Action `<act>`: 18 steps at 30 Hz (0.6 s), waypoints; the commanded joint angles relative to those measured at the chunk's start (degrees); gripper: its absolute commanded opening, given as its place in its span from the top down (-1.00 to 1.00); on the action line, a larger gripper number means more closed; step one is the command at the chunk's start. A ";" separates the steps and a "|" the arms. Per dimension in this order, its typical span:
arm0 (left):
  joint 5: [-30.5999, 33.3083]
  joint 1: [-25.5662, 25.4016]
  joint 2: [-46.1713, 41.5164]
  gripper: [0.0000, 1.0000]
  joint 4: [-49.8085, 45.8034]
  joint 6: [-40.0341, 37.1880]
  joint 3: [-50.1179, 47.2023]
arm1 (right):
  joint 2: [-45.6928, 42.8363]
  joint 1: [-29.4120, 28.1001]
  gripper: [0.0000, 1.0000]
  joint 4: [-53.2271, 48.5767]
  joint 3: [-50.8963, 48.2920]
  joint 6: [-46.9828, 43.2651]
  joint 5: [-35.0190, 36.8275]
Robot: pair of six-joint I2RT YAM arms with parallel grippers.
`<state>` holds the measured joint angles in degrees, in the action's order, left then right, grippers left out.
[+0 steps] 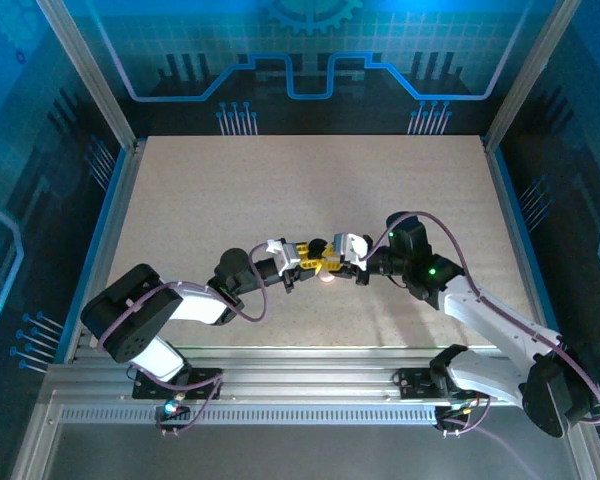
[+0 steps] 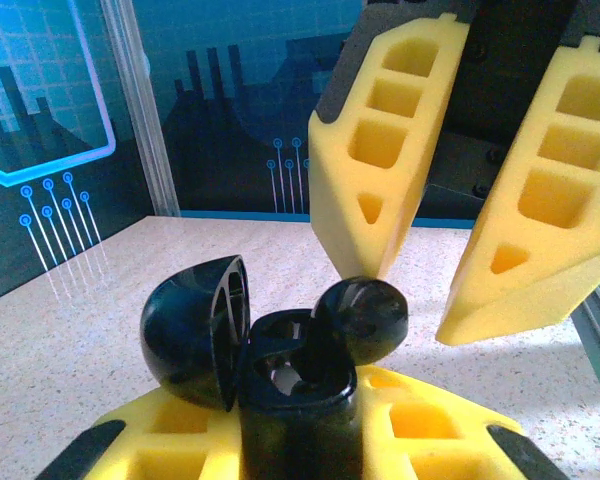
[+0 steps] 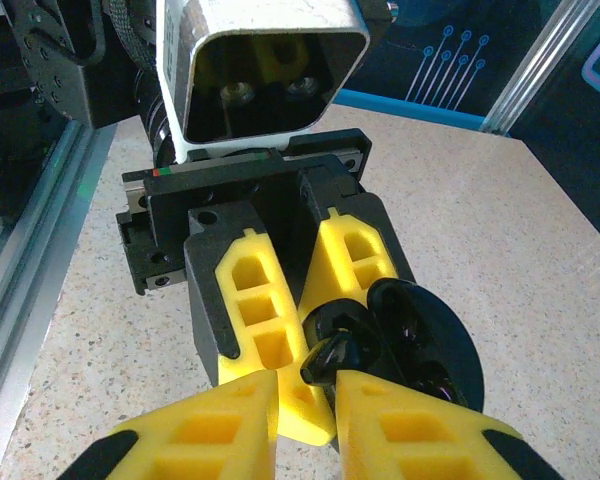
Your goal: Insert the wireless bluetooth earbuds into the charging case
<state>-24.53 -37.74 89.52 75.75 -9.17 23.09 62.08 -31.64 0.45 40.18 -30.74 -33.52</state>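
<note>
My left gripper [image 2: 300, 445] is shut on the black charging case [image 2: 298, 395] and holds it upright, with its round lid [image 2: 193, 330] swung open to the left. One black earbud [image 2: 365, 320] sits tilted in the case's right socket, its rounded head sticking out above the rim. My right gripper [image 2: 415, 305] hovers over it from the far side, its jaws a narrow gap apart. One fingertip [image 2: 372, 262] touches the top of the earbud. In the right wrist view the earbud [image 3: 332, 360] lies just beyond the gap of my right gripper [image 3: 308, 395], beside the case lid [image 3: 435, 345].
Both grippers [image 1: 320, 262] meet at mid-table over speckled beige tabletop [image 1: 310, 190]. A small pale pinkish spot [image 1: 327, 278] shows on the table just under them; I cannot tell what it is. Aluminium rails [image 1: 280, 385] run along the near edge, and blue walls enclose the table.
</note>
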 commanded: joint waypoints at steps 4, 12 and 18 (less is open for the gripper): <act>-1.65 -0.49 0.76 0.62 2.63 -0.41 0.86 | 1.79 -1.21 0.54 -1.17 2.61 -1.28 -0.78; -1.67 -0.49 0.59 0.62 2.57 -0.30 0.82 | 2.45 -1.49 0.52 -0.43 2.85 -1.24 0.29; -1.60 -0.49 0.40 0.62 2.20 -0.55 0.75 | -0.30 -0.94 0.49 -0.79 1.34 -1.51 1.81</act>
<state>-24.56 -37.74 89.84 75.96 -9.15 23.11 64.05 -32.36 0.40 41.58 -31.38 -32.77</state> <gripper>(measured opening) 0.218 0.255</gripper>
